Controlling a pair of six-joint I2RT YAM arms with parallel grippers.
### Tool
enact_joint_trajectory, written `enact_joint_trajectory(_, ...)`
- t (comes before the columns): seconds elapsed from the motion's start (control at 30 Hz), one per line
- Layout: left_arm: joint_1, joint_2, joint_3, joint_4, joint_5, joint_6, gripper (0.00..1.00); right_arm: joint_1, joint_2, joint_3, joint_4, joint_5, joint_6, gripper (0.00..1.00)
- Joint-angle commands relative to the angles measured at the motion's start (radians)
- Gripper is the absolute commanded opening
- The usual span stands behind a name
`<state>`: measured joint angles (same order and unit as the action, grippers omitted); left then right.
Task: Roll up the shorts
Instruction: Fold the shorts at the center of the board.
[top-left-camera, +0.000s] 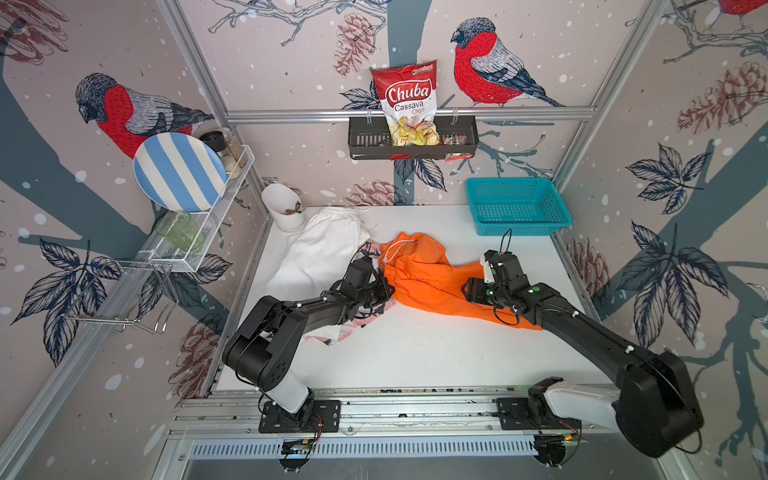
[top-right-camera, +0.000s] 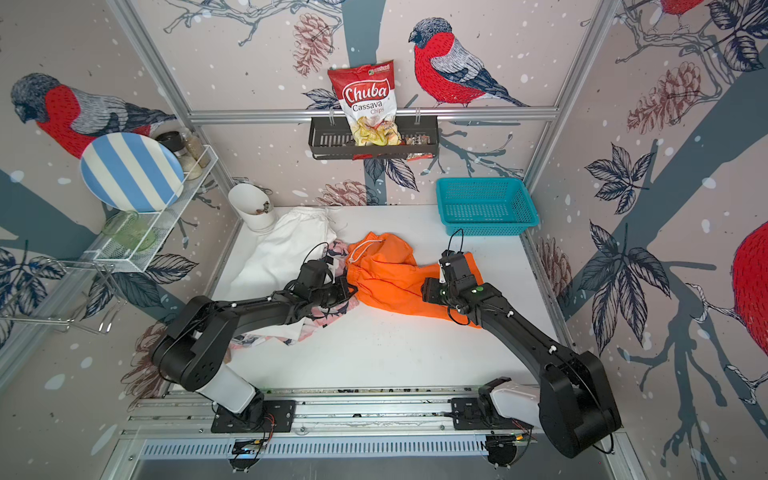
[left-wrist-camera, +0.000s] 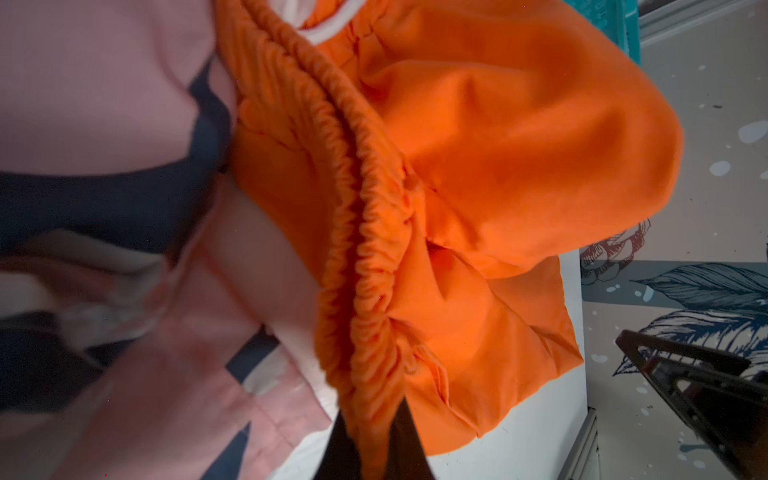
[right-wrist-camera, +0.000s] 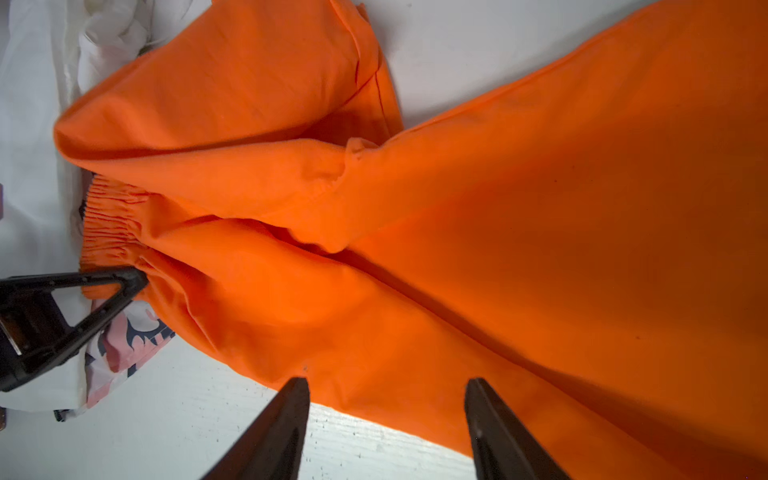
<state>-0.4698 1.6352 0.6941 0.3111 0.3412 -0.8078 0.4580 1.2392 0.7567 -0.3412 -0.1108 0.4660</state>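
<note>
The bright orange shorts (top-left-camera: 424, 274) (top-right-camera: 386, 278) lie crumpled mid-table, waistband toward the left arm. My left gripper (top-left-camera: 384, 286) (left-wrist-camera: 374, 440) is shut on the gathered orange elastic waistband (left-wrist-camera: 365, 257). Over the near edge of an orange leg (right-wrist-camera: 498, 228), my right gripper (top-left-camera: 471, 289) (right-wrist-camera: 386, 390) stands open with nothing between its fingers. The white shorts (top-left-camera: 320, 249) (top-right-camera: 282, 249) lie at the back left. The pink shorts with navy-and-white shapes (top-left-camera: 328, 336) (left-wrist-camera: 124, 83) lie partly hidden under the left arm and the orange cloth.
A teal basket (top-left-camera: 517, 205) stands at the back right corner. A white cup (top-left-camera: 284, 205) sits at the back left by the white shorts. A wire rack with a striped plate (top-left-camera: 178, 172) hangs on the left wall. A black shelf holds a chips bag (top-left-camera: 409, 104).
</note>
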Motion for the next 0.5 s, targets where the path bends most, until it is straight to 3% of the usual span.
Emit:
enact_joint_trajectory(0.0, 0.020, 0.066, 0.012, 0.036, 0.056, 0.008, 0.00, -0.001, 0.022, -0.010, 0.067, -0.045, 0.014, 0.64)
enact_joint_trajectory(0.2, 0.075, 0.117, -0.002, -0.003, 0.010, 0.013, 0.00, 0.003, 0.052, -0.040, 0.094, -0.031, 0.030, 0.64)
enact_joint_trajectory(0.47, 0.311, 0.027, -0.110, -0.071, -0.013, 0.084, 0.00, -0.026, 0.113, -0.078, 0.151, -0.026, 0.050, 0.63)
